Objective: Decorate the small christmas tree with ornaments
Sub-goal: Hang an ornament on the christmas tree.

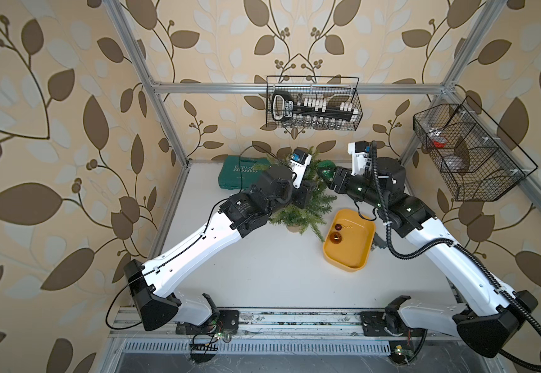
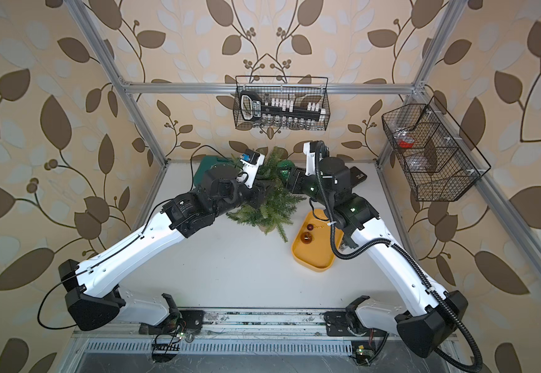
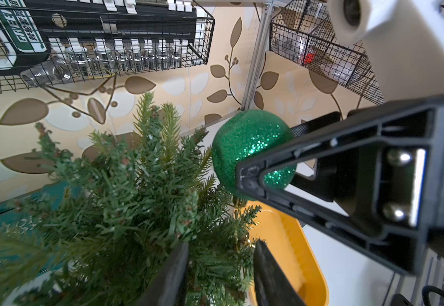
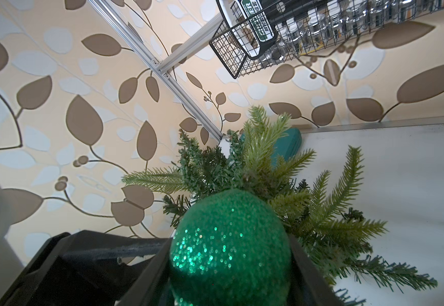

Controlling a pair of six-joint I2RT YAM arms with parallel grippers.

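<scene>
**Green bauble held beside the tree, two more in the tray**

The right tool (image 4: pixel 230 265) is clamped on the glittery green bauble (image 3: pixel 244 143) and holds it up against the top branches of the small christmas tree (image 1: pixel 304 206). The tree stands toward the back of the white counter (image 1: pixel 262 258). The left tool (image 3: pixel 221 246) is open, its two dark jaws apart among the needles near the top of the tree.

Legible writing is scarce. The teal case (image 1: pixel 240 174) behind the tree shows raised letters starting "EXPLO"; the left arm covers the rest. In the rear wire basket (image 1: pixel 358 97), a black socket rail (image 1: pixel 311 108) carries a green label that begins "GREEN", followed by Chinese characters too small to read.

The yellow tray (image 1: pixel 356 248) lies just beside the tree. The amber-gold bauble (image 1: pixel 335 238) and the small dark red bauble (image 1: pixel 338 227) sit close together in its end nearest the tree. The right arm passes over the tray's far edge. A second wire basket (image 1: pixel 475 190) hangs on the right frame with unclear contents, one of them red.
</scene>
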